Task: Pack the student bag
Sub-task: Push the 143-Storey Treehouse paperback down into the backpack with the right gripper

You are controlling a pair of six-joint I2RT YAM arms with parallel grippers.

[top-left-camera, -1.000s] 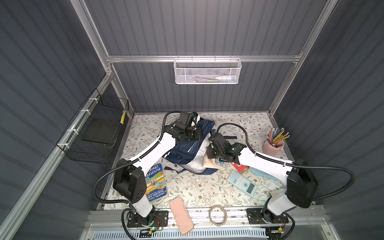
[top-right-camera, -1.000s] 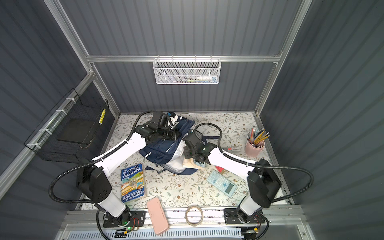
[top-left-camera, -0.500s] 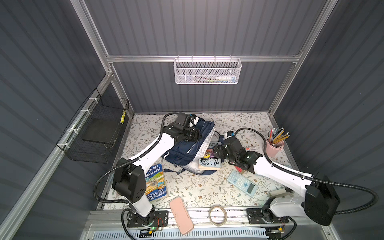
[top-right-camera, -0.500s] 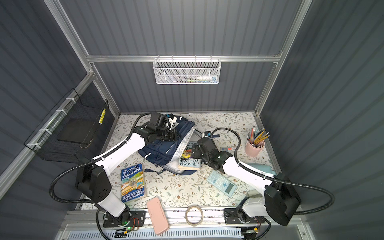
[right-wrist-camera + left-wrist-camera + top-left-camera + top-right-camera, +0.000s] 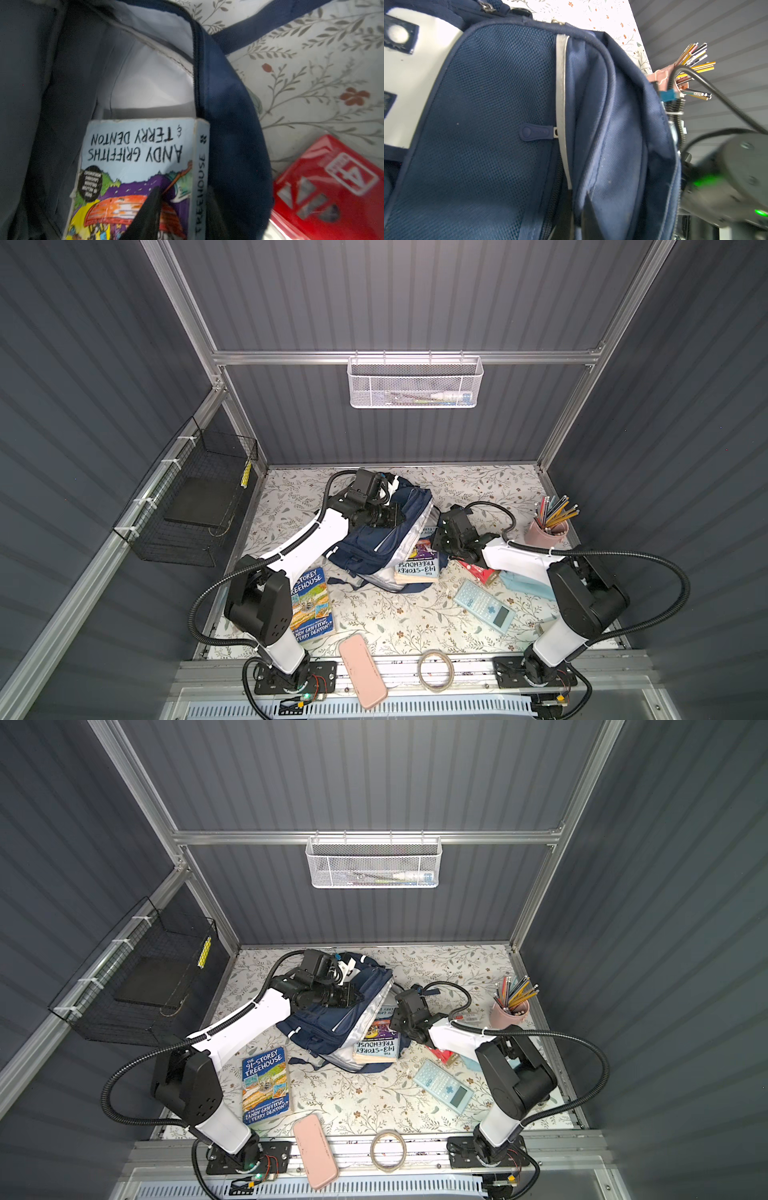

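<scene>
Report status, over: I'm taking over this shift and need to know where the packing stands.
Left gripper shut on student bag flap, mouth open. Right gripper open by 143-Storey Treehouse book, half inside. Nothing blocks the opening.

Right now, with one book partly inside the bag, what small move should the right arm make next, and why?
Probably push the book deeper into the bag. The right gripper is open by its spine, much of it sticks out past the rim, the left gripper holds the mouth open, and pale lining shows ahead.

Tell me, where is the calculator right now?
In both top views the calculator lies flat right of the student bag, beside the red packet.
</scene>
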